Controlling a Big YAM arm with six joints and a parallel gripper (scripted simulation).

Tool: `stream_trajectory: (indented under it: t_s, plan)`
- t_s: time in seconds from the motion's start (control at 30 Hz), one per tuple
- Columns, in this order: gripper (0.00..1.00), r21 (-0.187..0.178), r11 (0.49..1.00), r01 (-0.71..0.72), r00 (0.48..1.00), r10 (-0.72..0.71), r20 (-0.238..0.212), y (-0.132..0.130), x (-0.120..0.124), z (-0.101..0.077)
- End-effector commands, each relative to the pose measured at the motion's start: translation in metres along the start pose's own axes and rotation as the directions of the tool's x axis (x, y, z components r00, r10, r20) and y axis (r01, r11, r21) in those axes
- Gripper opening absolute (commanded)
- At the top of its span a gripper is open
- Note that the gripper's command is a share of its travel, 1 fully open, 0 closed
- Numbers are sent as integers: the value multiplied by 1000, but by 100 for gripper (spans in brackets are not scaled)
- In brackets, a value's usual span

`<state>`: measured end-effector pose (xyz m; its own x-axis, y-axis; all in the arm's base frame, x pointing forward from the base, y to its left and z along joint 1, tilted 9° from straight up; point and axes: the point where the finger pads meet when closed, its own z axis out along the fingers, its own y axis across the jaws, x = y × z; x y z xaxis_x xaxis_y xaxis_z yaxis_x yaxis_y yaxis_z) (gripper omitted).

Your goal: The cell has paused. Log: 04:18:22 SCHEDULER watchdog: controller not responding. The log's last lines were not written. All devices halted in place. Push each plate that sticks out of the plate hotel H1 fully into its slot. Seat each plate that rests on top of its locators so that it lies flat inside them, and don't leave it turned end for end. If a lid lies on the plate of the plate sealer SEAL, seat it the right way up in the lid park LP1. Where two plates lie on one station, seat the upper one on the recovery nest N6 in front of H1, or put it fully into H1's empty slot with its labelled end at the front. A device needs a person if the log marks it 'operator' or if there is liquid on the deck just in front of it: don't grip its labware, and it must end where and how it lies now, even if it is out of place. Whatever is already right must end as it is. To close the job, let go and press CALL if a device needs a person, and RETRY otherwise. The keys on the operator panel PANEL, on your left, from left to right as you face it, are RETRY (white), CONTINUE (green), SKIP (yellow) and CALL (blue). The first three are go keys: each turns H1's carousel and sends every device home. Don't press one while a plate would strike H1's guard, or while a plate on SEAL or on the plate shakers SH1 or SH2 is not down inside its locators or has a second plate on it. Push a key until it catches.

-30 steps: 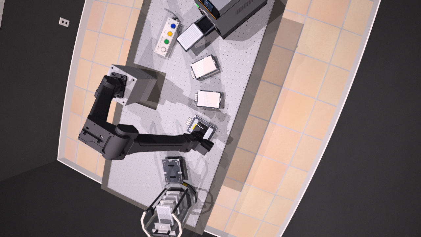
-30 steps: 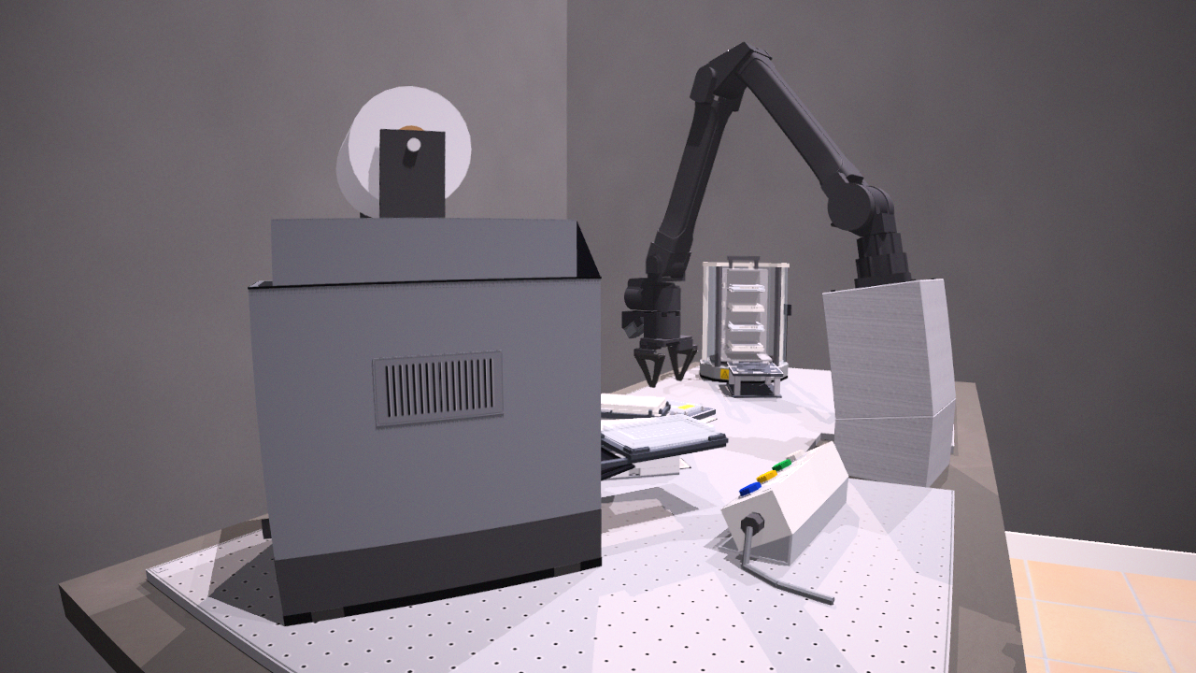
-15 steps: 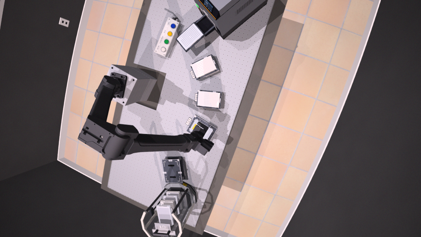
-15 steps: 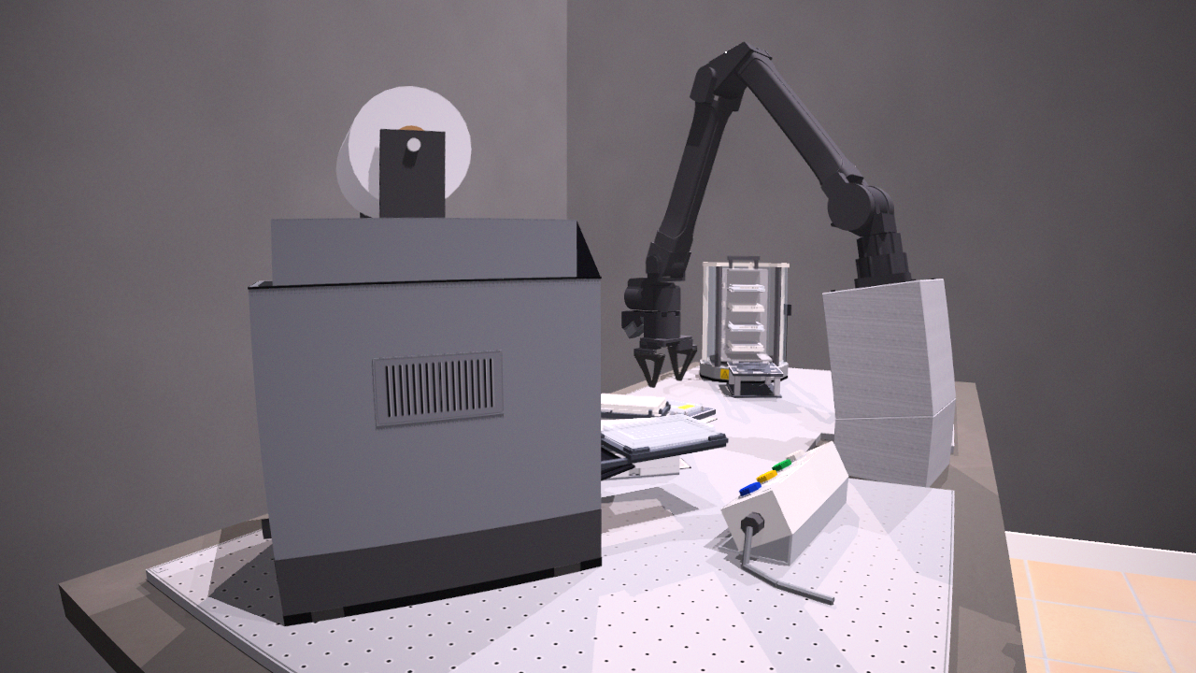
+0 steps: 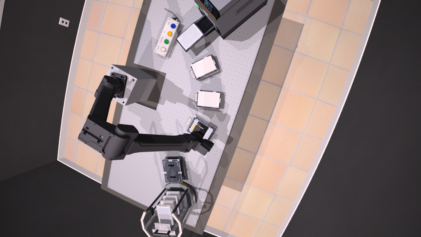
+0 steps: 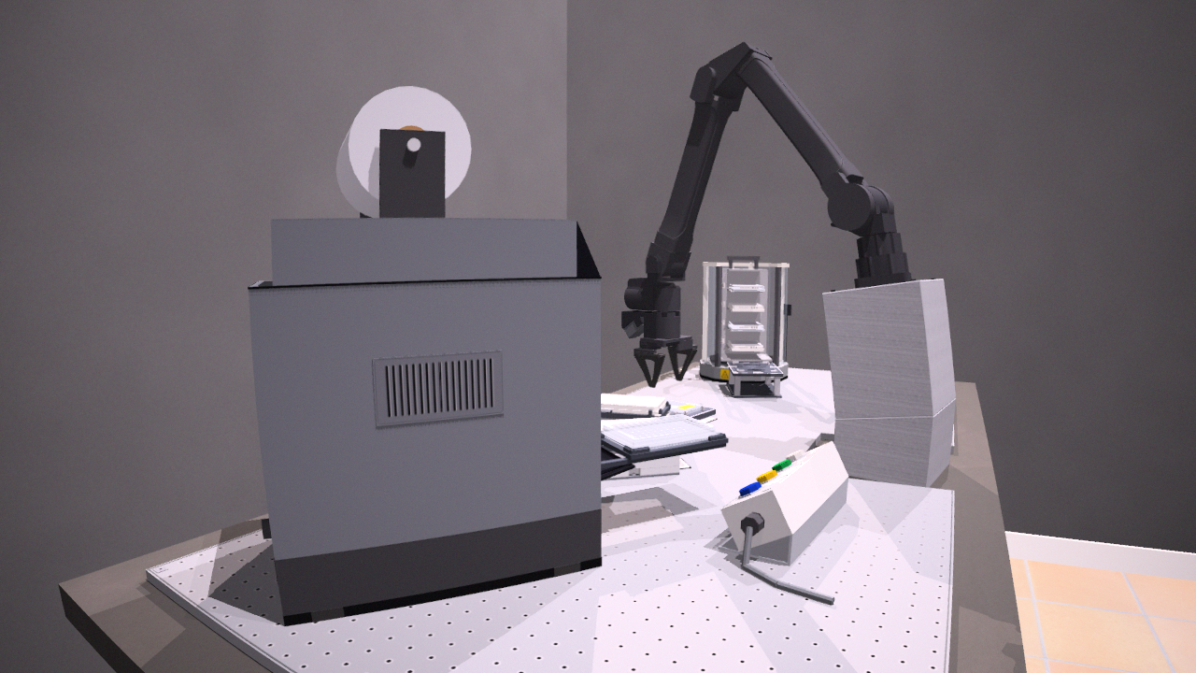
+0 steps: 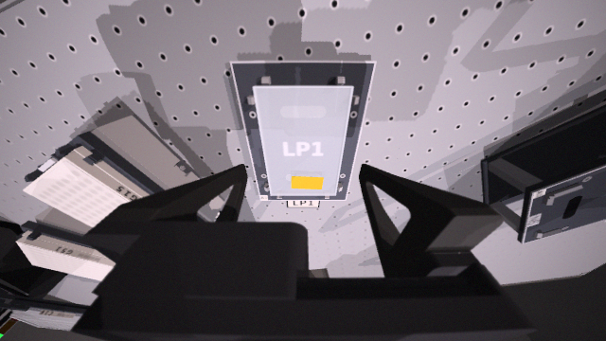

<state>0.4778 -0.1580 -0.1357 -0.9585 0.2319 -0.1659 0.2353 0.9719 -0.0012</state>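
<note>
The table carries a grey perforated deck [image 5: 141, 173]. On the deck, from the far end: the sealer [image 5: 235, 17] with a plate on its tray [image 5: 190, 36]; the key panel [image 5: 167, 37] beside it; two shakers [image 5: 217, 67] [image 5: 221, 100], each bearing a plate; the lid park [image 7: 241, 85] with a translucent lid in it; a dark nest [image 5: 173, 168]; and the plate hotel [image 5: 147, 219] at the near end. The arm's grey pedestal [image 5: 144, 88] stands on the deck's edge.
</note>
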Motion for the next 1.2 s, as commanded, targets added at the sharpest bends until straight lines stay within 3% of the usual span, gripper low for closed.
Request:
stream_trajectory:
  t_s: [0.0, 0.03, 0.1, 1.17]
  plan:
    - [100, 0, 1000, 0, 1000, 0, 17, 0, -9, -4]
    - [100, 2, 1000, 1, 999, -1, 34, -5, -3, -14]
    - [100, 0, 1000, 1, 1000, -1, 10, -5, 4, -19]
    - [100, 0, 1000, 0, 1000, 0, 12, -5, 4, -94]
